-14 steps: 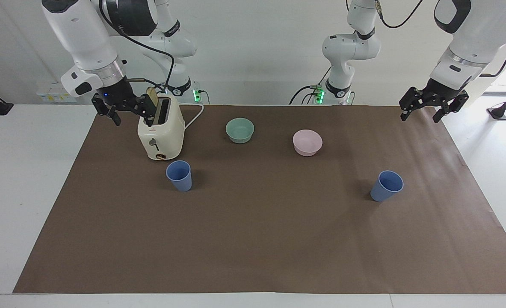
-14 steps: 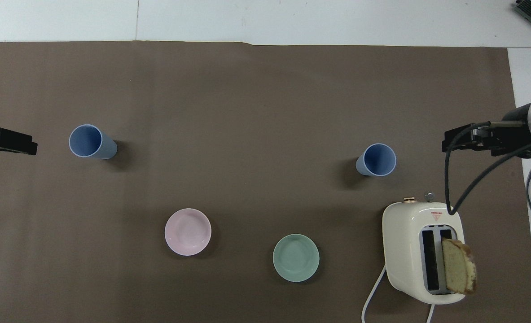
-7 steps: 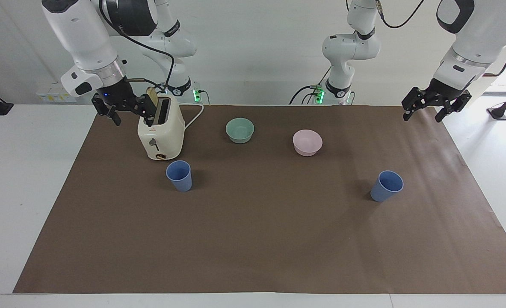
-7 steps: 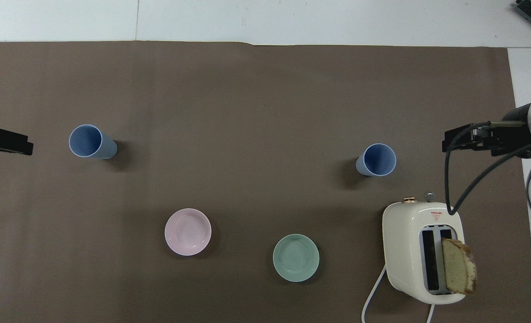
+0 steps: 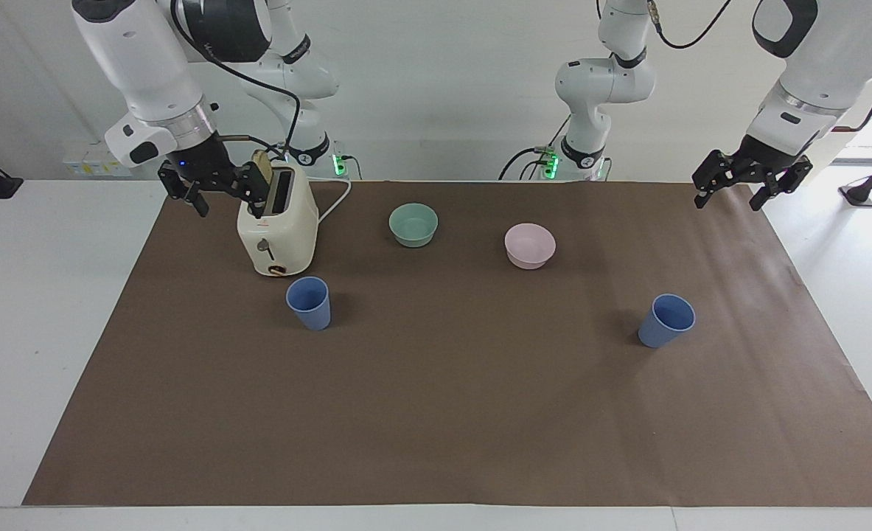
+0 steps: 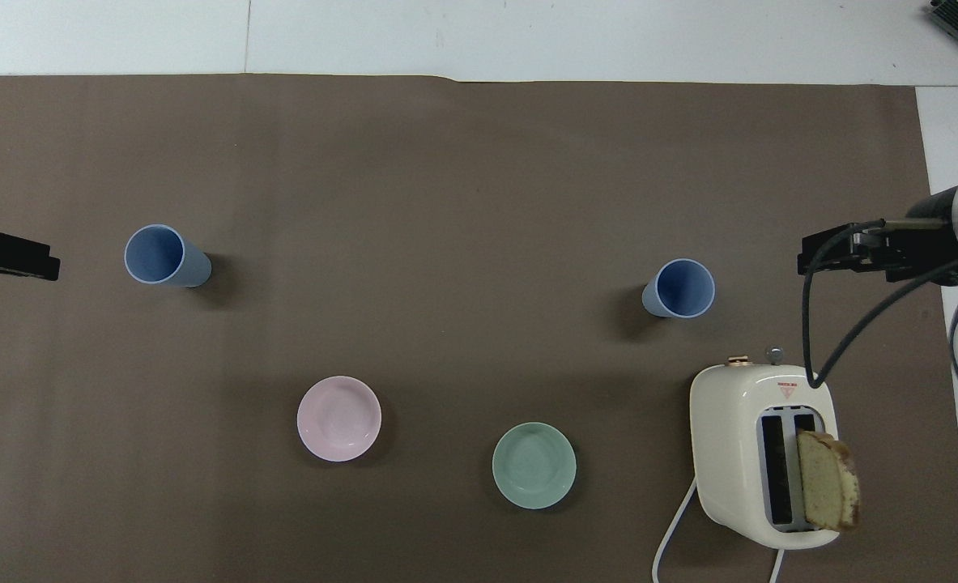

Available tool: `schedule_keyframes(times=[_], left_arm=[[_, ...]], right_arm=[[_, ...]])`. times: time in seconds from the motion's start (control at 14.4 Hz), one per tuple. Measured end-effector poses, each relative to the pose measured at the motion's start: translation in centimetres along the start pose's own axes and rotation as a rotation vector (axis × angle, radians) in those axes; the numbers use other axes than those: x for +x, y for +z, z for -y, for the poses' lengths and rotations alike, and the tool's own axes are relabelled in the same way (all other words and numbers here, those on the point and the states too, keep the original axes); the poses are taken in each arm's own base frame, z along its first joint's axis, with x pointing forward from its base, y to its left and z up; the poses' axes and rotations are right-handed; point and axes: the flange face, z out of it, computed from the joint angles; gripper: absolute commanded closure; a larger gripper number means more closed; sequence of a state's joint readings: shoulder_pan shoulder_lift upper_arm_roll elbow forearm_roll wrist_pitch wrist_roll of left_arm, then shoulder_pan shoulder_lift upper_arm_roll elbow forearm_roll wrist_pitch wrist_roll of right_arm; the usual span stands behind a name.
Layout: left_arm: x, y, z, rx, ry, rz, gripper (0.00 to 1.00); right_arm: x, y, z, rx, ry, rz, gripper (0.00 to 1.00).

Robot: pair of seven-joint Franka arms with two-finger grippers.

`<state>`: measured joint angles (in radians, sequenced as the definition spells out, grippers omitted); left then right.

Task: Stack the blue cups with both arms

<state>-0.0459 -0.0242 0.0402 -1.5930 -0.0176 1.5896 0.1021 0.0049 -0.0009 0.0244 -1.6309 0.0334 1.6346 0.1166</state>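
Note:
Two blue cups stand upright and apart on the brown mat. One cup (image 5: 309, 303) (image 6: 678, 289) is toward the right arm's end, just farther from the robots than the toaster. The other cup (image 5: 666, 321) (image 6: 163, 257) is toward the left arm's end. My right gripper (image 5: 231, 209) (image 6: 808, 261) hangs open and empty in the air beside the toaster's top. My left gripper (image 5: 727, 200) (image 6: 46, 265) hangs open and empty over the mat's edge at its own end. Neither gripper touches a cup.
A cream toaster (image 5: 277, 228) (image 6: 730, 453) holds a bread slice (image 6: 828, 479), and its cord trails toward the robots. A green bowl (image 5: 413, 223) (image 6: 534, 465) and a pink bowl (image 5: 529, 245) (image 6: 338, 419) sit nearer to the robots than the cups. A smaller white arm (image 5: 601, 88) stands at the back.
My left gripper has drawn very slightly toward its own end of the table. The right gripper and the cups have not moved.

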Motion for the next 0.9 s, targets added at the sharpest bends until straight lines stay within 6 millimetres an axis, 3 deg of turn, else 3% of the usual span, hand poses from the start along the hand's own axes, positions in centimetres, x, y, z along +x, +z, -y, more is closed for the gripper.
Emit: schedule_keyframes(times=[0.63, 0.9], left_arm=[[0.2, 0.4, 0.0, 0.001, 0.025, -0.011, 0.0], [0.9, 2.4, -0.1, 0.001, 0.053, -0.037, 0.0]], right_arm=[[0.0, 0.0, 0.0, 0.0, 0.0, 0.0, 0.0], [0.0, 0.0, 0.0, 0.0, 0.0, 0.0, 0.0]])
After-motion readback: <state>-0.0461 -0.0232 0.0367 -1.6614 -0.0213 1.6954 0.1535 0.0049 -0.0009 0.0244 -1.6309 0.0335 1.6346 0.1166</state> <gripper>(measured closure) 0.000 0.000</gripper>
